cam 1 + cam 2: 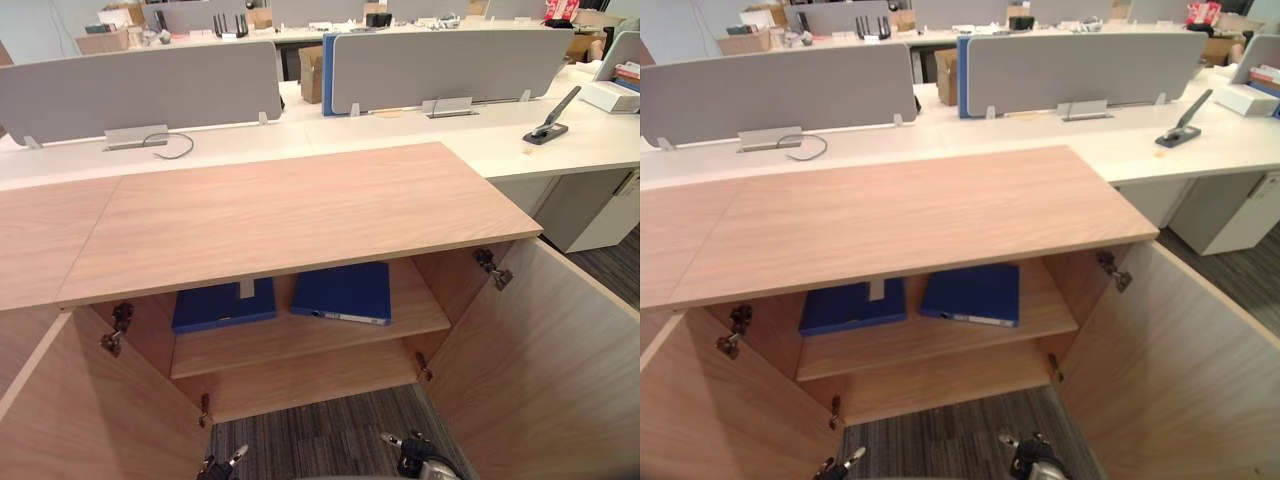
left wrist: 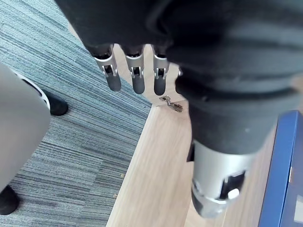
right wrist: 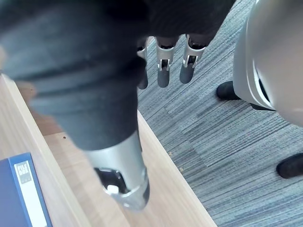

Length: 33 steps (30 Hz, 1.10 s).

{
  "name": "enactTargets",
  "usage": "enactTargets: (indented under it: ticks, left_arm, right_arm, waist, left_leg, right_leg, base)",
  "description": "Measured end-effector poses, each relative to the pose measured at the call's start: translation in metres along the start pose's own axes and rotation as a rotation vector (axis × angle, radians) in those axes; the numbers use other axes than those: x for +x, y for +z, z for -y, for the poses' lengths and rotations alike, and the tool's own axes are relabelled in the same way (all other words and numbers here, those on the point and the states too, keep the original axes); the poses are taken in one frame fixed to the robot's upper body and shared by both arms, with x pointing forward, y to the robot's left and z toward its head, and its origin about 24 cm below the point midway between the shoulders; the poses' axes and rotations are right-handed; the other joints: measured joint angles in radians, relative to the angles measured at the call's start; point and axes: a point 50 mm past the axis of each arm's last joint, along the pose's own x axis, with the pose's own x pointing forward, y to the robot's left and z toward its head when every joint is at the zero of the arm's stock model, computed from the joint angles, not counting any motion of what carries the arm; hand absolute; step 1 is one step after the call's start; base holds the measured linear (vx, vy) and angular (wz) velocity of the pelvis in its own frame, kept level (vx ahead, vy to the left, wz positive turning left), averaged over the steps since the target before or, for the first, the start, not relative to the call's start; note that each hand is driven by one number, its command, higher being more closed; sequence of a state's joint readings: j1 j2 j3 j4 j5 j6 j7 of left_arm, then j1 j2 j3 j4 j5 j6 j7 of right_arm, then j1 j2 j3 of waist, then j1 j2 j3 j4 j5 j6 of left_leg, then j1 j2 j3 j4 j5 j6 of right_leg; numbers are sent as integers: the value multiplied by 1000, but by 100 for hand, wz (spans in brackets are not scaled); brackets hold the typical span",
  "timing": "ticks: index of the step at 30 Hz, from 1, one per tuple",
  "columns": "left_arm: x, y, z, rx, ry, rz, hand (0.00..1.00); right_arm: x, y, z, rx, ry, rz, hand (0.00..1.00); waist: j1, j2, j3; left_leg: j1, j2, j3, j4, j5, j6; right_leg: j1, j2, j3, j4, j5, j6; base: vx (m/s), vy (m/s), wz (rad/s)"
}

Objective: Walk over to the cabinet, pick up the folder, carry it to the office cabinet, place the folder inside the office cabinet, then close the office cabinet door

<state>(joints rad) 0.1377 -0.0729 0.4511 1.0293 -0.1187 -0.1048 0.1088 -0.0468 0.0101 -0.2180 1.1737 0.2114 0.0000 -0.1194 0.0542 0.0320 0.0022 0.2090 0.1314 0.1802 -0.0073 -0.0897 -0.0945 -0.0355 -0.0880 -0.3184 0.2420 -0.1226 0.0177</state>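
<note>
Fingers first: on the left hand (image 1: 222, 466) the fingers (image 2: 135, 78) hang straight and slightly apart, with nothing in them. On the right hand (image 1: 418, 462) the fingers (image 3: 163, 75) match, loose and empty above the carpet (image 3: 227, 156). From the head, the left hand sits at seven o'clock and the right at five, both low in front of the office cabinet (image 1: 290, 215).

Its left door (image 1: 80, 420) and right door (image 1: 540, 360) stand swung wide. On the upper shelf (image 1: 300, 345) a blue folder (image 1: 223, 305) lies flat. A second blue folder (image 1: 343, 292) lies at its three o'clock, near but apart. Which one is the task's I can't tell.

My read: with both hands empty and folders on the shelf, the carrying and placing look done. Closing the doors is what's left.

Both folders are dark blue with stiff, flat covers. The second shows a pale label strip along its front edge. The first is partly tucked under the cabinet top.
</note>
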Motion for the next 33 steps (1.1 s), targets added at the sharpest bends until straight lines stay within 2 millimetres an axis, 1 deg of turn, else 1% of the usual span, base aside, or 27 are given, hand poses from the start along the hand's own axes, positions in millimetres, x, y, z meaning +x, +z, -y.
enactTargets:
  ticks: [4, 6, 7, 8, 9, 10, 11, 12, 13, 14, 15, 16, 17, 18, 19, 20, 21, 22, 23, 24, 26, 28, 30, 32, 33]
  left_arm:
    - [0, 0, 0, -6, 0, -1, 0]
    - [2, 6, -1, 8, -2, 15, 0]
    - [4, 12, -2, 23, -4, 32, 0]
    - [5, 18, -1, 22, -6, 48, 0]
    - [5, 19, 0, 12, -5, 51, 0]
    - [5, 23, 0, -2, -2, 65, 0]
    - [5, 24, 0, -11, 1, 70, 0]
    - [4, 24, 3, -21, 0, 71, 0]
    - [4, 24, 3, -20, -1, 73, 0]
    - [5, 25, 3, -9, -4, 76, 0]
    - [4, 24, 5, 17, -17, 74, 0]
    - [4, 22, 8, 35, -31, 69, 0]
    - [3, 19, 12, 40, -42, 57, 0]
    - [4, 19, 10, 39, -37, 52, 0]
    - [5, 21, 8, 46, -33, 55, 0]
    - [5, 21, 7, 43, -31, 55, 0]
    - [5, 21, 7, 43, -31, 54, 0]
    - [5, 19, 7, 56, -32, 48, 0]
    - [5, 18, 7, 62, -32, 43, 0]
    - [5, 16, 6, 67, -29, 38, 0]
    - [4, 14, 4, 71, -26, 32, 0]
    - [4, 14, 4, 85, -22, 34, 0]
    - [4, 15, 2, 93, -19, 41, 0]
    - [4, 16, 2, 112, -25, 52, 0]
    - [4, 16, 2, 119, -26, 55, 0]
  right_arm:
    - [0, -6, 7, 101, -33, -27, 0]
    - [0, -7, 7, 124, -39, -29, 0]
    - [0, -8, 4, 133, -36, -34, 0]
    - [0, -7, 2, 133, -31, -31, 0]
    - [0, -6, 2, 130, -30, -29, 0]
    - [0, -7, 0, 112, -25, -29, 0]
    - [0, -6, -1, 99, -21, -27, 0]
    - [0, -4, -2, 70, -15, -18, 0]
    - [0, -4, -2, 72, -15, -16, 0]
    - [0, -4, -1, 75, -19, -17, 0]
    - [0, -2, 3, 79, -31, -10, 0]
    - [1, 0, 7, 80, -42, -8, 0]
    - [1, 3, 11, 91, -53, 1, 0]
    - [1, 3, 11, 98, -56, 0, 0]
    - [1, 2, 9, 99, -53, -3, 0]
    - [1, 0, 9, 104, -54, -7, 0]
    - [1, 0, 9, 104, -54, -9, 0]
    - [1, 0, 9, 103, -53, -9, 0]
    - [1, -1, 9, 104, -54, -10, 0]
    - [0, -3, 10, 104, -56, -17, 0]
    - [0, -3, 10, 102, -58, -16, 0]
    - [0, 0, 8, 79, -57, -4, 0]
    - [0, 8, 2, 21, -41, 35, 0]
    - [0, 32, -6, -59, -23, 130, 0]
    - [0, 39, -9, -85, -18, 160, 0]
  waist:
    - [-4, 3, -4]
    - [-3, -13, 2]
    - [-3, -33, 12]
    - [-2, -39, 30]
    - [2, -38, 36]
    - [7, -31, 43]
    - [7, -26, 49]
    - [9, -16, 56]
    - [14, -19, 65]
    - [16, -21, 63]
    - [13, -20, 61]
    - [11, -7, 60]
    - [11, 13, 62]
    - [17, 14, 59]
    - [16, -2, 63]
    - [16, -11, 62]
    - [18, -12, 61]
    - [18, -9, 57]
    - [16, -9, 51]
    - [16, -12, 36]
    - [16, -12, 29]
    - [17, -13, 24]
    - [18, -14, 24]
    - [19, -15, 25]
    - [20, -15, 25]
  left_leg:
    - [-4, -1, -17, -2, 1, -1]
    - [-31, -13, -35, 48, 0, 0]
    - [-76, -25, -52, 143, -17, 1]
    - [-131, -21, -73, 290, -55, 4]
    - [-160, -14, -77, 374, -71, 5]
    - [-233, 8, -77, 548, -80, 13]
    - [-268, 25, -71, 635, -79, 14]
    - [-315, 69, -53, 776, -73, 21]
    - [-335, 94, -33, 845, -63, 28]
    - [-333, 95, -16, 839, -82, 35]
    - [-328, 82, 0, 739, -138, 34]
    - [-327, 60, -5, 622, -136, 35]
    - [-317, 45, -27, 490, -102, 26]
    - [-283, 24, -29, 403, -103, 23]
    - [-267, 6, -19, 357, -85, 31]
    - [-250, -14, -10, 322, -71, 39]
    - [-239, -23, -3, 306, -66, 43]
    - [-208, -46, 4, 262, -51, 51]
    - [-197, -55, 6, 244, -44, 53]
    - [-174, -71, 10, 196, -25, 55]
    - [-137, -92, 13, 121, 7, 56]
    - [-128, -93, 13, 86, 23, 54]
    - [-120, -91, 13, 67, 30, 51]
    - [-119, -90, 21, 54, 36, 51]
    - [-119, -90, 25, 49, 38, 51]
  right_leg:
    - [67, 20, -10, -132, 59, 14]
    - [91, 10, -20, -166, 73, 22]
    - [101, -11, -27, -167, 75, 22]
    - [125, -17, -32, -165, 75, 22]
    - [140, -17, -34, -165, 74, 22]
    - [167, -9, -40, -166, 67, 20]
    - [181, -3, -46, -166, 59, 18]
    - [211, 16, -54, -167, 40, 17]
    - [227, 16, -57, -165, 33, 11]
    - [229, 11, -55, -163, 31, 11]
    - [216, 2, -55, -160, 29, 15]
    - [197, -1, -52, -153, 23, 17]
    - [178, 6, -44, -144, 18, 23]
    - [162, -3, -30, -141, 19, 34]
    - [163, -14, -19, -151, 29, 41]
    - [165, -28, -12, -162, 44, 50]
    - [168, -36, -9, -166, 46, 52]
    - [178, -54, -6, -172, 49, 55]
    - [182, -59, -6, -177, 49, 56]
    - [185, -69, -6, -187, 50, 58]
    - [192, -75, -7, -198, 50, 58]
    - [191, -73, -7, -203, 50, 58]
    - [191, -68, -3, -204, 50, 58]
    - [187, -63, 6, -210, 51, 57]
    - [182, -62, 11, -210, 51, 58]
  base:
    - [109, 45, 7]
    - [57, 52, 24]
    - [18, 18, 41]
    - [8, 31, 41]
    - [0, 40, 34]
    - [-8, 40, 19]
    - [-4, 54, 18]
    - [4, 57, 10]
    - [5, 62, 4]
    - [-15, 51, 2]
    - [-71, 74, 1]
    - [-80, 101, -2]
    - [-44, 182, -15]
    - [18, 140, -15]
    - [52, 120, -14]
    - [49, 40, -7]
    - [75, 75, -8]
    - [71, 72, -5]
    - [120, 86, -2]
    - [103, 53, 0]
    - [96, 25, 1]
    - [74, -13, 3]
    - [53, -36, -1]
    - [6, -26, -8]
    - [-26, -14, -18]
